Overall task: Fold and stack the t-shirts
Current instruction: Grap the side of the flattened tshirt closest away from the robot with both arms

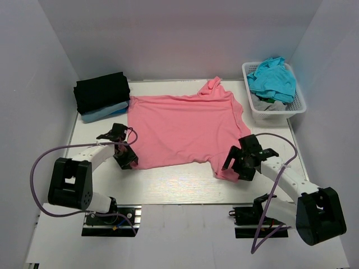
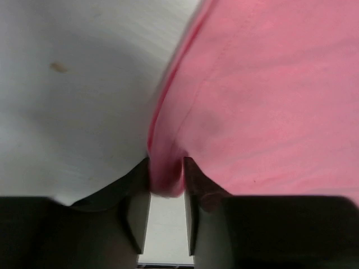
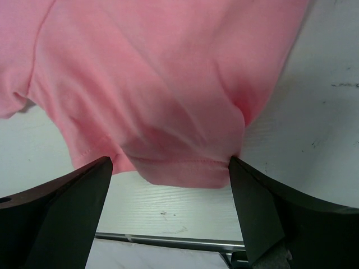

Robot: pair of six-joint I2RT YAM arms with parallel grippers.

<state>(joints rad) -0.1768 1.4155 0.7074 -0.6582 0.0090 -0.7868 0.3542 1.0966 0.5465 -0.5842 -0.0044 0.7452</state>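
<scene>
The salmon-pink t-shirt (image 1: 182, 126) lies spread flat on the middle of the table. My left gripper (image 1: 127, 159) is at its near left corner. In the left wrist view the gripper (image 2: 166, 168) is closing on a pinch of the pink hem (image 2: 263, 95). My right gripper (image 1: 238, 168) is at the shirt's near right sleeve. In the right wrist view it (image 3: 170, 162) is open wide, with the sleeve hem (image 3: 179, 168) lying between the fingers. A folded black t-shirt (image 1: 102, 92) sits on a folded light blue one (image 1: 106, 114) at the back left. A teal t-shirt (image 1: 273, 78) is heaped in the basket.
The white lattice basket (image 1: 263, 116) stands at the back right and holds more cloth under the teal shirt. White walls close in the table on the left, back and right. The table's front edge (image 3: 168, 242) runs just in front of the right gripper.
</scene>
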